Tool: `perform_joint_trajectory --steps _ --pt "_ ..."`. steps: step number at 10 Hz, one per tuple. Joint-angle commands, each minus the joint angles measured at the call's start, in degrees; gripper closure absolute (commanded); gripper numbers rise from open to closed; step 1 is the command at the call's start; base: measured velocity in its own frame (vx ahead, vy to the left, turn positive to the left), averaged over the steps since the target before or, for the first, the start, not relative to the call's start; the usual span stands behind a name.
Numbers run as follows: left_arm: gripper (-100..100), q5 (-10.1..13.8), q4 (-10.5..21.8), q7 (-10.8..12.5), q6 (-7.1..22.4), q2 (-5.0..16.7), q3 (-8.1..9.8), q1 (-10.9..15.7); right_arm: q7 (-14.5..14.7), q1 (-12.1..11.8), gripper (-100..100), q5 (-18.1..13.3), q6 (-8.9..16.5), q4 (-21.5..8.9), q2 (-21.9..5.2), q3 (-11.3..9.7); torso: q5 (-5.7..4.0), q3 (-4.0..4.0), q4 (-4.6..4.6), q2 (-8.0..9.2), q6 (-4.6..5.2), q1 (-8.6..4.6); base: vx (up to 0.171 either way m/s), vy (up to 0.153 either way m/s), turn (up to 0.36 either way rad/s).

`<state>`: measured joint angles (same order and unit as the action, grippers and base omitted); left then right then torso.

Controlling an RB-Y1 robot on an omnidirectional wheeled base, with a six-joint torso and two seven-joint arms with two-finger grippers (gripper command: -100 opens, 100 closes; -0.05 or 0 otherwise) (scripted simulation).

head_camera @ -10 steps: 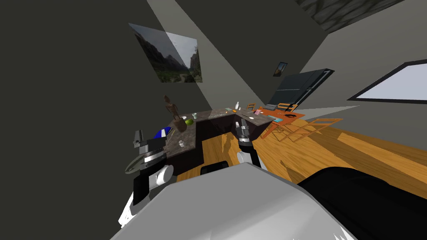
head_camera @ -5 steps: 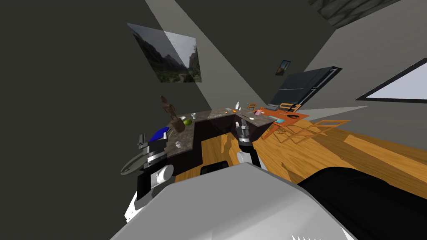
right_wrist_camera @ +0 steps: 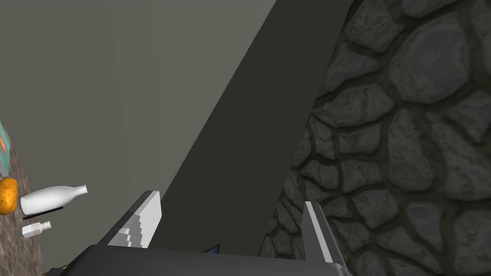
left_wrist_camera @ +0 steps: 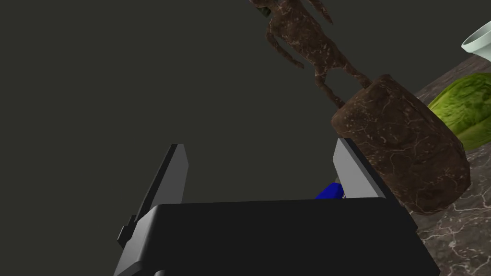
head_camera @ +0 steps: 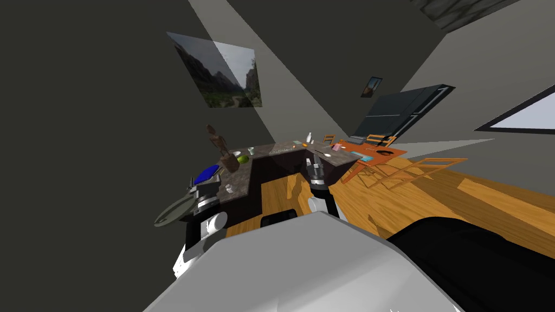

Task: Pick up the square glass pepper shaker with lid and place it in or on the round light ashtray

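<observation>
On the near leg of the dark marbled counter (head_camera: 242, 179), a small white lidded container (head_camera: 229, 188) is standing upright, apart from the other items. It is being read as the pepper shaker, though its shape is too small to confirm.

The left gripper (head_camera: 192, 183) is hovering at that leg's near end, close to the container but not touching it. Its fingers are standing spread apart with nothing between them. A blue object (left_wrist_camera: 330, 190) is showing just behind one finger. A brown figurine (left_wrist_camera: 398, 148) on a rounded base is standing just beyond that finger, with a green fruit (left_wrist_camera: 462, 110) past it on the counter.

A pale round dish (head_camera: 237, 154) is sitting beside the green fruit, and a second pale dish (head_camera: 327, 155) is lying on the far leg. Which one is the ashtray cannot be told.

The right gripper (head_camera: 314, 161) is hanging ahead of the chest between the counter's legs, fingers parted and empty. Its wrist view is catching a white bottle (right_wrist_camera: 50, 199) with a small capped bottle (right_wrist_camera: 36, 229) just beside it.
</observation>
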<state>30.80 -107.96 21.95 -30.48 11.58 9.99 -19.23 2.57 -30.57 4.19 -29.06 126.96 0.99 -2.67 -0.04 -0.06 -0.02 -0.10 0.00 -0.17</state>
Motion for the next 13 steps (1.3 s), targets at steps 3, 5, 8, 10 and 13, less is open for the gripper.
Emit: perform_joint_trajectory --steps 3,5,8,10,13 --pt "-100 4.6 6.0 4.4 1.8 0.1 -0.7 2.0 0.0 0.0 0 0.0 0.0 0.0 0.0 0.0 0.0 -0.01 0.0 -0.02 0.0 -0.01 0.021 -0.049 0.054" --pt "-100 6.7 9.4 6.5 2.6 0.2 -1.49 3.1 0.0 0.0 0 0.0 0.0 0.0 0.0 0.0 0.01 0.0 0.0 -0.01 -0.01 0.05 0.018 -0.028 0.054" --pt "-100 8.4 12.6 8.4 3.4 0.0 -2.54 4.1 0.0 0.0 0 0.0 0.0 0.0 0.0 0.0 0.03 0.02 0.01 0.03 0.0 0.17 0.01 -0.003 0.031" --pt "-100 9.7 15.5 10.1 4.2 -0.4 -3.77 5.0 0.0 0.0 0 0.0 0.0 0.0 0.0 0.0 0.04 0.02 0.01 0.03 0.0 0.23 0.012 0.016 0.047" --pt "-100 10.8 18.0 11.5 4.9 -1.2 -5.05 5.8 0.0 0.0 0 0.0 0.0 0.0 0.0 0.0 0.05 0.02 0.01 0.04 0.01 0.25 0.007 0.02 0.034"
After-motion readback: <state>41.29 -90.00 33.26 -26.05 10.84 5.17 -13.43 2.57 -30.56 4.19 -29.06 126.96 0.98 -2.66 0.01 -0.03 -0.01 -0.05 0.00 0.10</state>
